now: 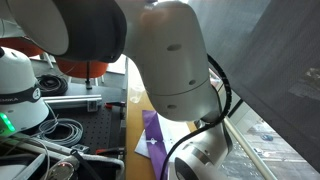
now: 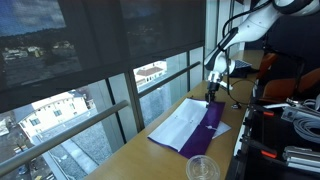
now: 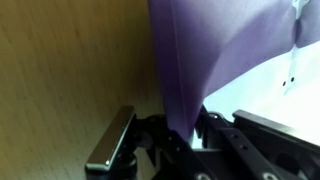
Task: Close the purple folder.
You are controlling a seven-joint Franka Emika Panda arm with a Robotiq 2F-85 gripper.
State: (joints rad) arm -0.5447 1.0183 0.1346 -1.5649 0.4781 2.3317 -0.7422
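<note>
At the wrist view's bottom the gripper [image 3: 178, 138] pinches the folder's [image 2: 205, 127] raised cover [image 3: 220, 50]; best arc it high over the sheets [image 2: 178, 122]; release only once flat.

Daylight from windows; blurry wrist view.

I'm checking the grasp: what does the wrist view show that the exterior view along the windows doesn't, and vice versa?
Only the wrist view: the purple folder cover pinched in the gripper, and small holes in the white paper. Only that exterior view: the whole open folder on the wooden table, a clear cup nearby, the arm, the windows with buildings outside. Both: the raised purple cover, white paper, tabletop.
</note>
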